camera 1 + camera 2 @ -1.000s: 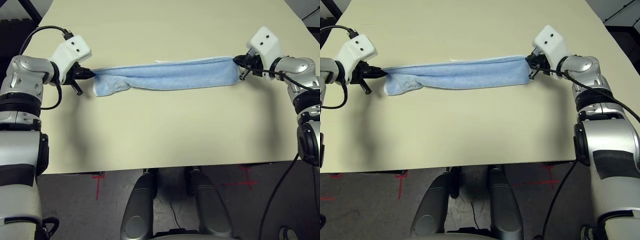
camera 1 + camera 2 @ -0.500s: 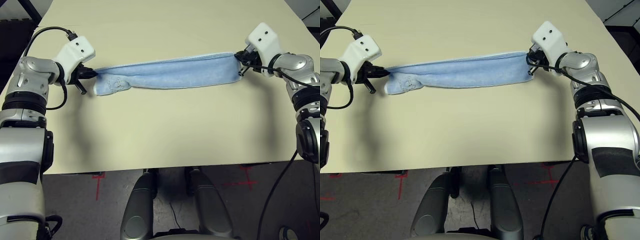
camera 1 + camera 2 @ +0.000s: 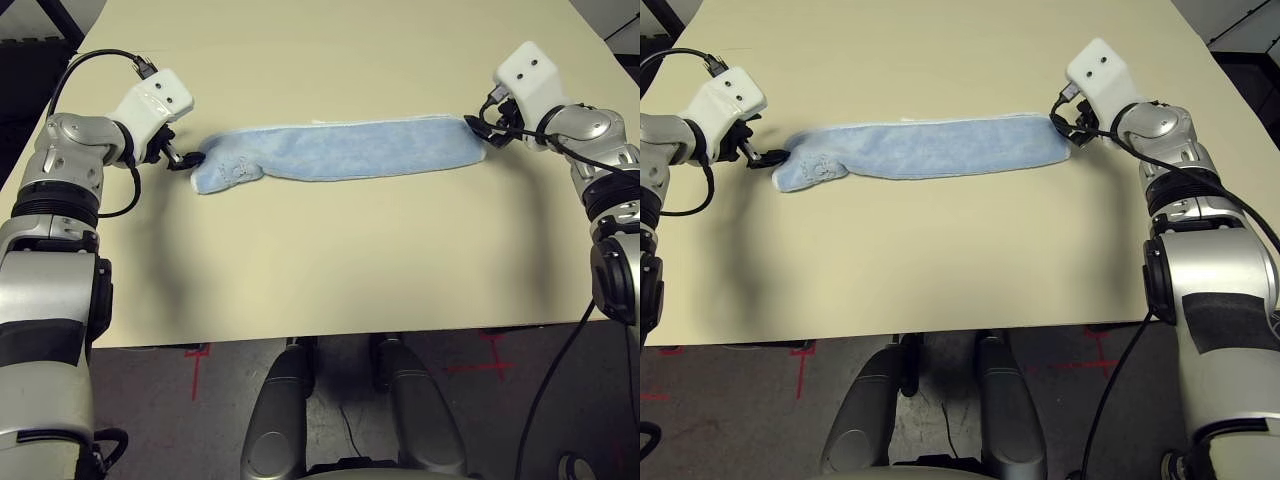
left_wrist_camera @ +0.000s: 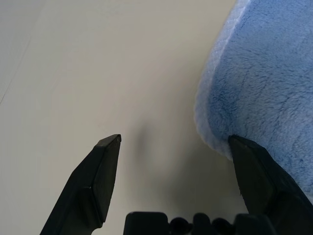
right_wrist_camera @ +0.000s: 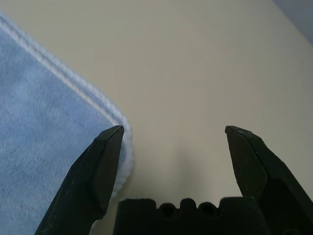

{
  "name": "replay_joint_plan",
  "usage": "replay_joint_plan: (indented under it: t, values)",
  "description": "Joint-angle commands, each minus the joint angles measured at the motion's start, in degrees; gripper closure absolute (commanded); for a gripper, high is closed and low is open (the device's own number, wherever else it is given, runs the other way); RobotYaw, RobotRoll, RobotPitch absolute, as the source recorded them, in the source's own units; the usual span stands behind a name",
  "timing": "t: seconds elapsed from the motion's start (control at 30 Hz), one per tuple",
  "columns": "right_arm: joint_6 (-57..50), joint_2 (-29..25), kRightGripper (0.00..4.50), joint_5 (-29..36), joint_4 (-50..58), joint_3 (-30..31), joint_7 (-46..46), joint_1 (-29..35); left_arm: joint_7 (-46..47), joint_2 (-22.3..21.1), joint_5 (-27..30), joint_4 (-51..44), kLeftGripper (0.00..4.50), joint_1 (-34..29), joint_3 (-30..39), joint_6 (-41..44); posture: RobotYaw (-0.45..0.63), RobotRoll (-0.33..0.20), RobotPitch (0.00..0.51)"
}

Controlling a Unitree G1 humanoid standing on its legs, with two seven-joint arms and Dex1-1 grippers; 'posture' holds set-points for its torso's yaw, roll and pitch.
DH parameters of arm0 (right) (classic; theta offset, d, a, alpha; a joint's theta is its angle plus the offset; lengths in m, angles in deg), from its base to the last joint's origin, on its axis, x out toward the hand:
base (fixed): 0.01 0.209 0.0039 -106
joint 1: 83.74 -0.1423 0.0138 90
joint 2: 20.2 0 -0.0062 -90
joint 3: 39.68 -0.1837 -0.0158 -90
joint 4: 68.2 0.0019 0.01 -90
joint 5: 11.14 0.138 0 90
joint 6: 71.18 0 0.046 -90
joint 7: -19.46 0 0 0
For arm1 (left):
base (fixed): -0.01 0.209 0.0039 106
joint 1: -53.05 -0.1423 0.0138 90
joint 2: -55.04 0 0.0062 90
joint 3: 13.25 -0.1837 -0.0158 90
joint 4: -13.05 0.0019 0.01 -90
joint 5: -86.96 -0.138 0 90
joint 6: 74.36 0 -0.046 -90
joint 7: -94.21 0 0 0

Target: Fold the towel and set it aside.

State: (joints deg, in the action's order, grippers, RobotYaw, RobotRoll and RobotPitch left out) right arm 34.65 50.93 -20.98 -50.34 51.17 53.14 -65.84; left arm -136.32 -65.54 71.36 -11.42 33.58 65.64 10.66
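Towel (image 3: 340, 150) lies released between wide-open left hand (image 4: 173, 147) and right hand (image 5: 173, 134).

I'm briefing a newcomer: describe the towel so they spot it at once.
On the beige table, look between the robot's two open grippers, left gripper and right gripper. The towel lies there as a long folded strip. It is light blue, fuzzy, white-hemmed.

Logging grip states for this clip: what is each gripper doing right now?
Left gripper: open, holding nothing, at the towel's end.
Right gripper: open, holding nothing, at its other end.
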Motion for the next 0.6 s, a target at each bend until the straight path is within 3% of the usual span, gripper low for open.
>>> replay_joint_plan:
  t: [0.03, 0.13, 0.23, 0.4, 0.6]
  values:
    - [2.96, -0.70, 0.03, 6.15, 0.40, -5.15, 6.07, 1.04, -5.11, -2.04, 2.53, -2.25, 0.00, 0.26, 2.17, 0.15, 0.02, 0.000, 0.293]
    - [2.74, -0.22, 0.03, 11.92, 1.29, -9.59, 13.83, 2.38, -6.49, -1.89, 6.18, -5.00, 0.00, -0.62, 5.73, 0.70, 0.02, 0.000, 0.294]
    - [-1.53, 0.71, 0.03, 18.90, 2.69, -14.89, 20.53, 4.15, -6.41, 0.61, 14.48, -11.66, 0.00, -3.48, 12.82, 4.19, 0.02, 0.000, 0.293]
    - [-13.22, 1.85, 0.03, 26.83, 7.35, -19.77, 25.99, 7.70, -9.11, 3.64, 26.36, -32.67, 0.00, -16.11, 19.78, 13.91, 0.03, 0.000, 0.290]
    - [-24.76, 1.16, 0.03, 31.01, 15.77, -20.37, 29.18, 14.08, -9.00, 4.91, 37.27, -52.12, 0.00, -27.53, 23.16, 28.60, 0.04, 0.000, 0.289]
